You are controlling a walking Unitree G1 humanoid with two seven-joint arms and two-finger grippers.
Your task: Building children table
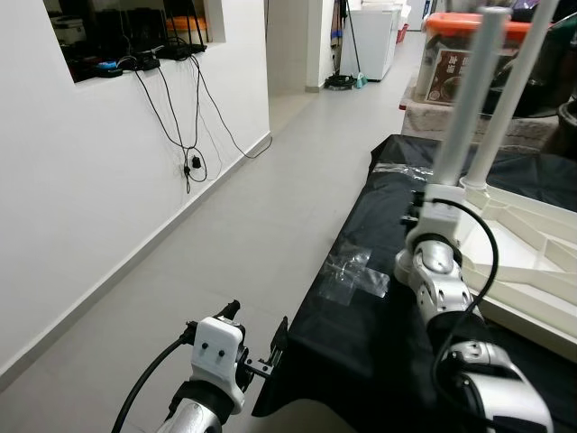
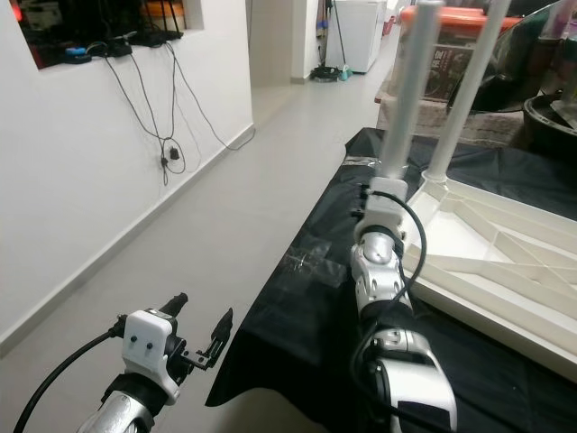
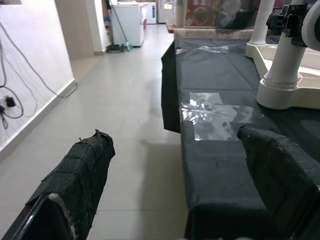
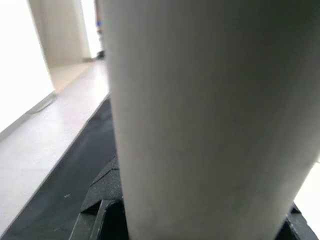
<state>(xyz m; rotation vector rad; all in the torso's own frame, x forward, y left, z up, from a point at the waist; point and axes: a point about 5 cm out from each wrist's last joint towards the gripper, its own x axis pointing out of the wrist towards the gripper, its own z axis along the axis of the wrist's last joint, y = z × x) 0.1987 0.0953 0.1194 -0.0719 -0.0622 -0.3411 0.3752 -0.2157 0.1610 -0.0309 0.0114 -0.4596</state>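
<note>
An upturned white table top [image 1: 532, 244] lies on a black cloth [image 1: 361, 325]. Two white table legs stand upright from its two left corners, the nearer leg [image 1: 469, 99] beside the farther leg [image 1: 516, 90]. My right gripper [image 2: 383, 194] is at the base of the nearer leg and shut around it. In the right wrist view that leg [image 4: 200, 110] sits close between the dark fingers [image 4: 97, 222]. My left gripper [image 1: 257, 327] hangs open and holds nothing, low by the cloth's front left corner. Its two padded fingers [image 3: 75, 185] stand wide apart.
A patch of clear tape [image 1: 356, 275] is stuck on the cloth near its left edge. A white wall [image 1: 90, 198] with hanging cables [image 1: 185, 135] runs along the left. Tiled floor [image 1: 243, 234] leads to a white appliance [image 1: 374, 36]. An orange-lidded box [image 1: 451, 54] stands behind the table.
</note>
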